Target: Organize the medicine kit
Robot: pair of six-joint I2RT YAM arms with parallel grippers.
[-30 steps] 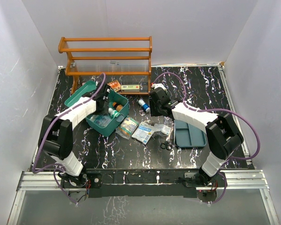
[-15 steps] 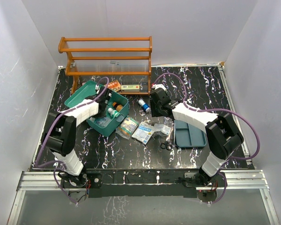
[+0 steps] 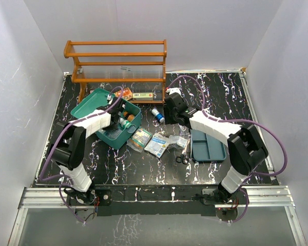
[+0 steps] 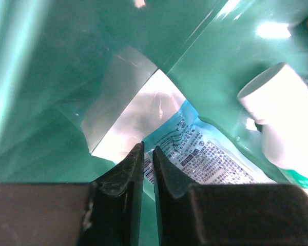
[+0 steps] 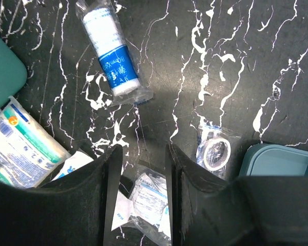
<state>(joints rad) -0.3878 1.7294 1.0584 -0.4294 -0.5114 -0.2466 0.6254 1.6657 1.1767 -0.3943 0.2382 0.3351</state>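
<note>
The teal medicine kit [image 3: 112, 136] stands open at the left, its lid [image 3: 88, 101] lying back. My left gripper [image 3: 114, 110] reaches inside it. In the left wrist view the gripper [image 4: 149, 148] has its jaws nearly together on the edge of a printed packet [image 4: 205, 154] lying on the box floor, beside a white bottle [image 4: 277, 110]. The darker insert tray [image 3: 208, 146] lies on the table at the right. My right gripper [image 3: 170, 115] is open and empty, and in the right wrist view it [image 5: 143, 148] hovers over a small clear bag [image 5: 149, 197].
An orange wooden rack [image 3: 118, 61] stands at the back. A blue-labelled roll [image 5: 113, 59], a bagged tape ring [image 5: 215, 151], printed packets [image 3: 149, 141] and scissors [image 3: 182, 159] lie between the box and the tray. Small boxes [image 3: 142, 95] sit under the rack.
My left gripper has shifted deeper into the kit. The right arm has edged slightly toward the back. The items on the table have not moved.
</note>
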